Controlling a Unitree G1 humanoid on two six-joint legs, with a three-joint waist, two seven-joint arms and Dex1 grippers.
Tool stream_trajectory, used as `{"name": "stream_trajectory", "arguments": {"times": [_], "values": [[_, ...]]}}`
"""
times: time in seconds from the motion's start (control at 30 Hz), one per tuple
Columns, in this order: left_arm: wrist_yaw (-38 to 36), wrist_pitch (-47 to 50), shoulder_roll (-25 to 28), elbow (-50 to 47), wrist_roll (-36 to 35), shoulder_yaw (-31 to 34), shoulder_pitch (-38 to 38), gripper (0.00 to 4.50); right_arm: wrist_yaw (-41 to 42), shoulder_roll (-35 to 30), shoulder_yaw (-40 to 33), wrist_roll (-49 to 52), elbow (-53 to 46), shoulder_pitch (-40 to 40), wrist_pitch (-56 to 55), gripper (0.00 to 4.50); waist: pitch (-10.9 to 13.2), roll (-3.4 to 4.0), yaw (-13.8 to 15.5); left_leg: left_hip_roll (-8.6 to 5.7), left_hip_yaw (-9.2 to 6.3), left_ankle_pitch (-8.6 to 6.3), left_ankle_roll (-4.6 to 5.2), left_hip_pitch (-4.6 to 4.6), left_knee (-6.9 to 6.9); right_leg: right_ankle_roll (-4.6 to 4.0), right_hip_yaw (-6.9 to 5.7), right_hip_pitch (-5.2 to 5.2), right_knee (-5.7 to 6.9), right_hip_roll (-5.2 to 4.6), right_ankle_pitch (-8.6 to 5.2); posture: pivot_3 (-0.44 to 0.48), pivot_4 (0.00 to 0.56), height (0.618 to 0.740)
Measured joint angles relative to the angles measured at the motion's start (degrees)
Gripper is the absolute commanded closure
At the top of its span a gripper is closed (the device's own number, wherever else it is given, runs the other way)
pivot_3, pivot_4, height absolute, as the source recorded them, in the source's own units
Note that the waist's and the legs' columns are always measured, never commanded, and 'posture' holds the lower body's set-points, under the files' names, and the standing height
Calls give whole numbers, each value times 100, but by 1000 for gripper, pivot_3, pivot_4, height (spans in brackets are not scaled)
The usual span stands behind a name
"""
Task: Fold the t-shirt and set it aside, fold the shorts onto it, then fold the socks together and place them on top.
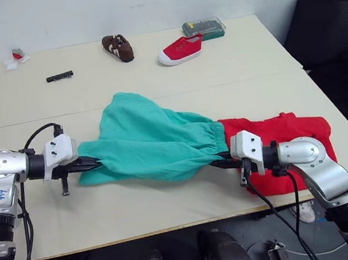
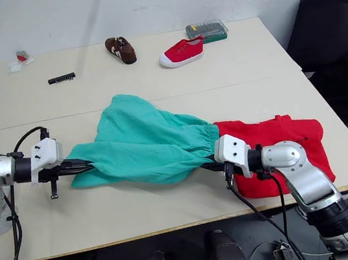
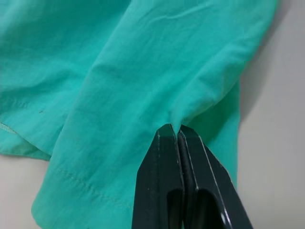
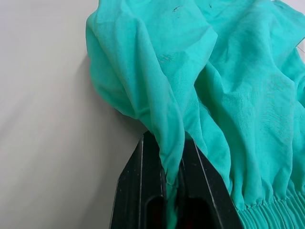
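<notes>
Left eye view: the teal shorts (image 1: 146, 140) lie stretched across the middle of the table (image 1: 152, 62), their gathered waistband end overlapping the near edge of the folded red t-shirt (image 1: 290, 134), which sits at the table's right front corner. The left gripper (image 3: 177, 131) is pinched tight on a tuck of fabric at the shorts' hem end, well away from the t-shirt; the right gripper (image 4: 172, 183) is clamped on a bunched fold near the waistband, just beside the t-shirt. Both holds look thin, so a hard pull could slip the cloth out of either pinch and drop the shorts half off the t-shirt. Dragging the waistband end may also rumple or shift the folded t-shirt beneath it. Beyond the shorts, well apart from the t-shirt, a red shoe (image 1: 181, 49), a brown shoe (image 1: 117, 47) and a small case (image 1: 203, 28) rest near the table's far edge
</notes>
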Motion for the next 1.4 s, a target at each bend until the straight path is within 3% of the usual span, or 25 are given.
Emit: {"name": "stream_trajectory", "arguments": {"times": [0.1,0.2,0.27,0.37,0.43,0.5,0.57,0.67,0.73,0.8,0.9,1.0,1.1,1.27,1.4], "values": [[-227,308,13,41,-25,-90,-266,4481,-21,27,-5,-4,44,-41,68,4500,0,0,6,-2,0,3,-5,0,2,0,-2,0,2,8,0,0,150,740],[434,326,-638,1129,72,-65,-1717,4481,-377,315,-62,-78,673,-747,90,4500,3,-8,56,-17,21,15,2,-11,30,-1,-17,5,26,14,8,0,150,740],[1933,99,-1174,2634,206,168,-3379,4481,-967,538,-277,-221,1522,-1720,-17,4500,41,-42,121,-26,18,19,8,-48,77,-20,-27,-11,25,16,50,0,150,740],[4011,-462,-1297,4124,187,863,-5663,4481,-2413,550,-1028,-607,2712,-3408,-879,4500,61,-56,103,-7,11,30,4,-119,71,-20,-6,-88,24,-6,88,0,150,740],[4223,-394,-1130,4434,-159,1380,-6635,4481,-2809,218,-1461,-786,2930,-3900,-1599,4500,55,-44,66,-12,37,25,-5,-105,21,-25,-13,-107,23,-6,65,0,150,740],[3448,286,-843,4407,-595,1744,-7112,4481,-2701,6,-1606,-773,2569,-3860,-1929,4500,54,-43,-9,-7,85,17,-16,-93,-10,-35,-71,-110,21,4,41,0,150,740],[2083,1017,-558,3929,-800,1615,-6757,4481,-2387,109,-1515,-433,1778,-3413,-1646,4500,44,-33,-38,-8,109,14,-21,-31,-19,-44,-108,-90,43,10,14,0,150,740],[438,2165,52,2410,-952,1059,-4767,4481,-1683,243,-773,34,684,-2171,-1083,4500,26,-6,-135,-5,104,-6,-54,-4,-40,-61,-85,-97,71,-7,-60,0,150,740],[34,2958,481,1454,-1133,1142,-3001,4481,-1256,238,-315,156,332,-1223,-897,4500,35,-15,-256,14,67,-15,-72,-17,-36,-65,-51,-118,93,2,-62,0,150,740],[-16,3187,641,861,-1175,1398,-1703,4481,-1040,276,-24,187,237,-765,-797,4500,60,-58,-319,30,51,-14,-82,-17,5,-80,-52,-119,144,-2,-63,0,150,740],[214,3018,626,8,-1208,1838,-570,4481,-951,487,93,189,22,-771,-788,4500,68,-84,-305,39,27,-5,-92,4,56,-103,-52,-85,142,-1,-42,0,150,740],[538,2604,526,-465,-1110,1971,-124,4481,-728,526,185,224,-27,-894,-748,4500,67,-82,-188,26,16,3,-74,87,19,-116,-57,3,99,-2,-34,0,150,740],[847,2291,115,-704,-936,1688,18,3898,-302,410,236,399,-43,-935,-531,4500,62,-75,-13,22,5,10,-63,128,-15,-120,-64,53,75,-5,-31,0,150,740],[1028,1861,-470,-1077,-616,802,-154,2344,527,-310,329,784,-587,-447,-81,4500,55,-84,137,22,-2,13,-88,79,-7,-119,-72,11,76,-2,-30,0,150,740],[935,965,-802,-961,-73,41,-626,1017,1140,-1039,307,955,-1003,128,91,4500,55,-84,165,8,1,1,-83,68,-5,-117,-87,6,57,-2,-31,0,150,740]]}}
